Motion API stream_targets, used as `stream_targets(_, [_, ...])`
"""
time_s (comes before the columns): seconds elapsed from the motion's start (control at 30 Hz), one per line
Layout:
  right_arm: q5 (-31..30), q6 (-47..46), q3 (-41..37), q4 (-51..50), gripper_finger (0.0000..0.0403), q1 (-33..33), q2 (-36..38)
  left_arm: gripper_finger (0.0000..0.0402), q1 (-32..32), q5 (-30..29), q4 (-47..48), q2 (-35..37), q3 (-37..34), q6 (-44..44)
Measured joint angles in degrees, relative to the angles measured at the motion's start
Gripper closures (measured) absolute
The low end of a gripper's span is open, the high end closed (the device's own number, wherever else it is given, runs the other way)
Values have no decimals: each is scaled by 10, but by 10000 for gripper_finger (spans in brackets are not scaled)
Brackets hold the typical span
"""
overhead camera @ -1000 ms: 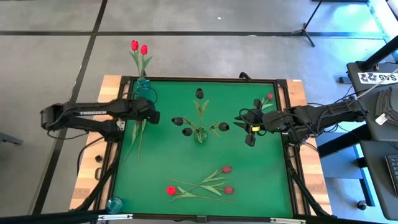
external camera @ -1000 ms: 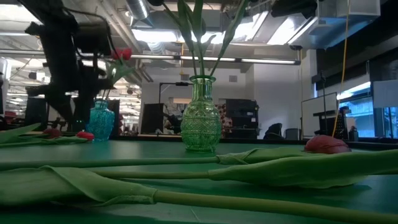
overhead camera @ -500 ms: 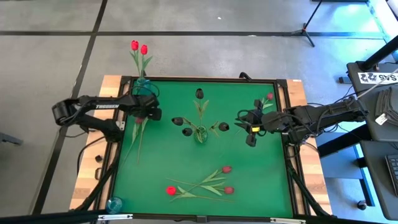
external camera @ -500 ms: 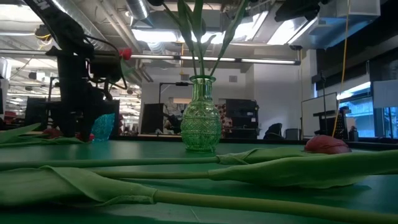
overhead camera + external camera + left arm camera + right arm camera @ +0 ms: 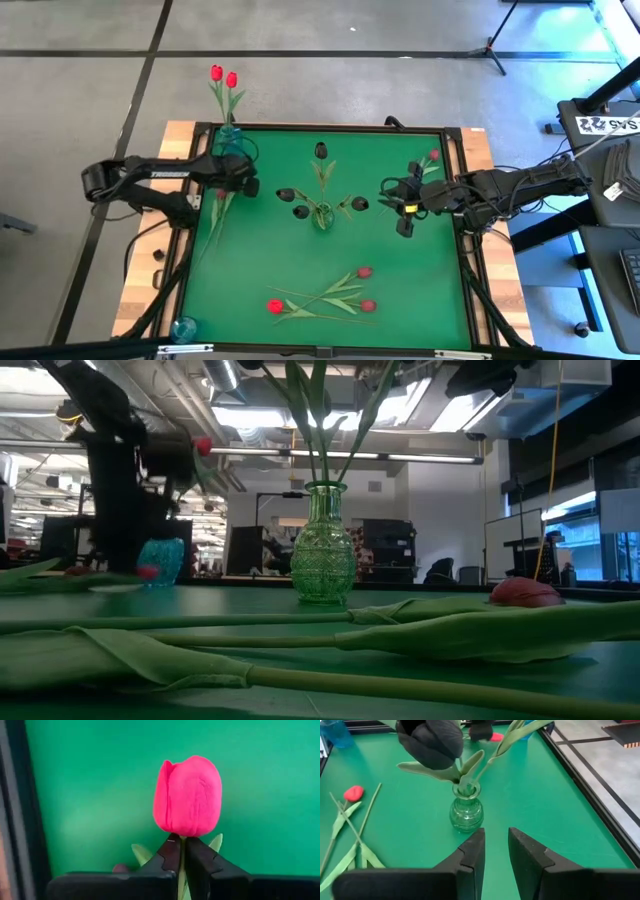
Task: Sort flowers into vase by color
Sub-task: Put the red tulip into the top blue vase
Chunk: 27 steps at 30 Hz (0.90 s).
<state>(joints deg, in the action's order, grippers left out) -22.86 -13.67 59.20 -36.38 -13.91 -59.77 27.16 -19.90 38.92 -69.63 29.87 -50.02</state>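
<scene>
A green mat covered the table, seen from straight above. The left gripper sat near the mat's nine o'clock edge, its jaws pinched shut on the thin green stem of a red tulip, right below the head. Close up, that head was smooth, bright pinkish-red and egg-shaped, with petals wrapped tight and small green leaf tips showing at its base.

A blue vase at about eleven o'clock held two more red tulips, which leaned out past the table's edge. At the mat's centre stood a clear green glass vase holding near-black tulips that splayed outward on long stems. Three red tulips lay loose in a crossed heap at about six o'clock.

The right gripper hovered at about three o'clock, beside the centre vase, jaws slightly parted and empty.
</scene>
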Motion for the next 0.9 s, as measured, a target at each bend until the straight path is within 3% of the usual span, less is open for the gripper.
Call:
stream_targets(0.1, [0, 0, 0, 0, 318, 0, 0, 394, -30, -39, -12, 62, 34, -1])
stream_targets(0.23, [0, 0, 0, 0, 318, 0, 0, 397, -77, -179, -83, 169, 78, 53])
stream_targets(0.4, [0, 0, 0, -4, 318, 0, 0, 397, -114, -405, -282, 288, 69, 229])
stream_targets(0.47, [0, 4, 0, -4, 318, 0, 0, 397, -110, -457, -400, 314, 50, 333])
stream_targets(0.67, [-16, 20, 0, 0, 318, 1, 0, 397, -38, -423, -710, 314, 13, 609])
stream_targets(0.77, [-16, 19, 0, 3, 318, 1, 0, 397, 22, -376, -806, 295, 11, 679])
stream_targets(0.9, [-16, 8, 0, 3, 318, 1, 0, 397, 95, -300, -876, 264, 11, 701])
